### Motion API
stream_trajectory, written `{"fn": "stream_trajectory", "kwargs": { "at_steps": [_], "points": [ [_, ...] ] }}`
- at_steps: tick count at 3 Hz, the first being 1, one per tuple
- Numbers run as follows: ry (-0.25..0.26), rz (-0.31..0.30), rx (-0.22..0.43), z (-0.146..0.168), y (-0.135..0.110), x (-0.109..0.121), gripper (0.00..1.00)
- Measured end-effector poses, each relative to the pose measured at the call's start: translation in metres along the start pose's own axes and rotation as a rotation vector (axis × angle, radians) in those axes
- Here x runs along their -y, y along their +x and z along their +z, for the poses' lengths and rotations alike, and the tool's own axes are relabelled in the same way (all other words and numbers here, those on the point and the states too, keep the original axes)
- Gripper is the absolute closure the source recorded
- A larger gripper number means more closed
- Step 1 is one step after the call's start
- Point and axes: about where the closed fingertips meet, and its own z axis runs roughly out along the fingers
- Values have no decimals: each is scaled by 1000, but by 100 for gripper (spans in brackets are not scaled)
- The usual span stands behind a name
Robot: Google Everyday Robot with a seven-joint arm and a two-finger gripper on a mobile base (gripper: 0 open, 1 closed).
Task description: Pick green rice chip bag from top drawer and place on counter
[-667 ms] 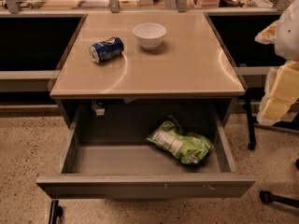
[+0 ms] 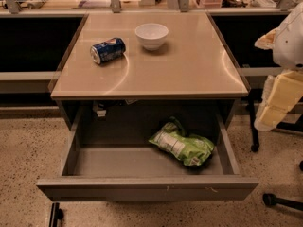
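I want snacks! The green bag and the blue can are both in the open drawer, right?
No: the camera view shows the blue can on the counter. Only the green bag lies in the open drawer. The tool hangs right of the counter.

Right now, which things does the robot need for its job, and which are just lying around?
For the job: green rice chip bag in the open top drawer; counter; gripper, off to the right beside the counter.
Just lying about: blue soda can, white bowl, both on the counter.
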Motion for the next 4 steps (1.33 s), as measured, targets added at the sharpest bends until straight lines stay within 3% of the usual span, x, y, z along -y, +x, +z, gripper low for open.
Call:
{"fn": "stream_trajectory", "kwargs": {
  "at_steps": [1, 2, 3, 4],
  "points": [
    [-12, 21, 71, 48, 0, -10, 0],
    [-52, 48, 91, 99, 1, -15, 0],
    [-54, 49, 91, 102, 1, -15, 0],
    [-14, 98, 102, 109, 2, -29, 0]
  ]
}}
